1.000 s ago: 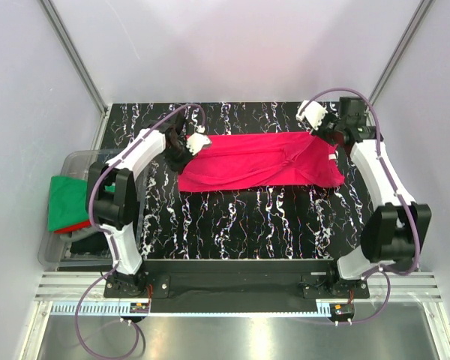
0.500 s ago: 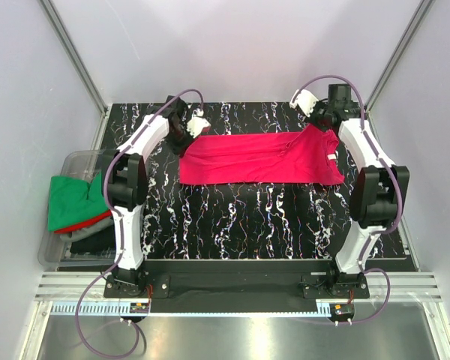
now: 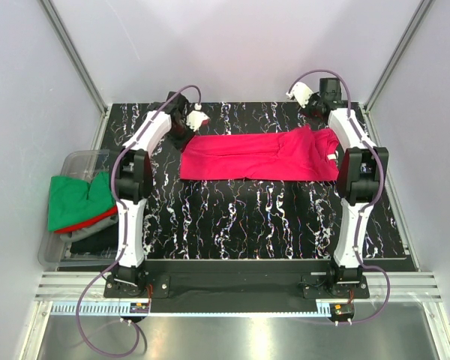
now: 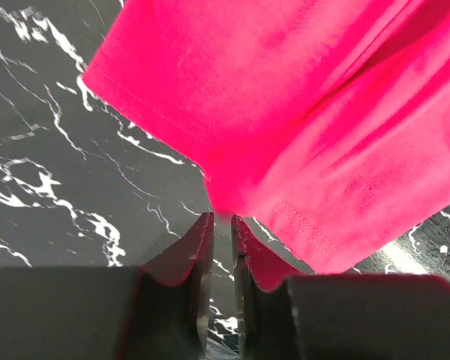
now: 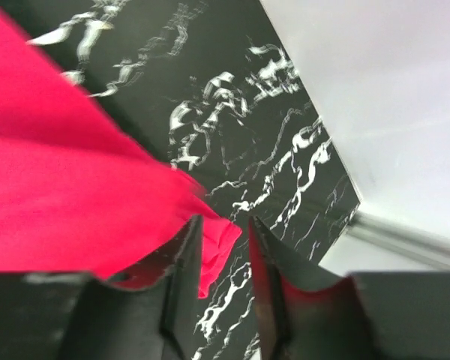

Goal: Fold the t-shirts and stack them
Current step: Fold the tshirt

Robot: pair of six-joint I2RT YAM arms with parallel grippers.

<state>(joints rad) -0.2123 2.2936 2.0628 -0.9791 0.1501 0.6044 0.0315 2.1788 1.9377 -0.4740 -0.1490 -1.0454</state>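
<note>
**Observer:** Hands first. What have you got?

**Me:** My left gripper (image 4: 222,219) has its fingers drawn almost together. A corner of the crimson shirt (image 4: 300,112) is just off the fingertips, so I read it as let go. My right gripper (image 5: 223,221) has a narrow gap with nothing caught in it.

**Observer:** And the shirt itself?

**Me:** It lies along the far part of the table (image 3: 247,217), spread between my two hands. The bottom end is toward my left and the collar end toward my right.

**Observer:** How does it handle?

**Me:** It's light, limp and thin. It sags and creases wherever nothing is pulling on it, and there are soft folds near my left fingers. It has no stiffness, so pushing it would only bunch it up. I judge it needs a pull from two points at once. It isn't fragile. It could slip if I hold only a sliver of fabric.

**Observer:** Best place to grip?

**Me:** At the corners and along the stitched hem (image 4: 304,225). The doubled cloth there gives my fingers more to bite on.

**Observer:** And the others?

**Me:** They're in the bin (image 3: 79,157) off the table's left side. The green shirt (image 3: 71,199) is on top, with the red shirt (image 3: 90,223) and the dark shirt (image 3: 90,238) under it, all loose and unfolded.
</note>
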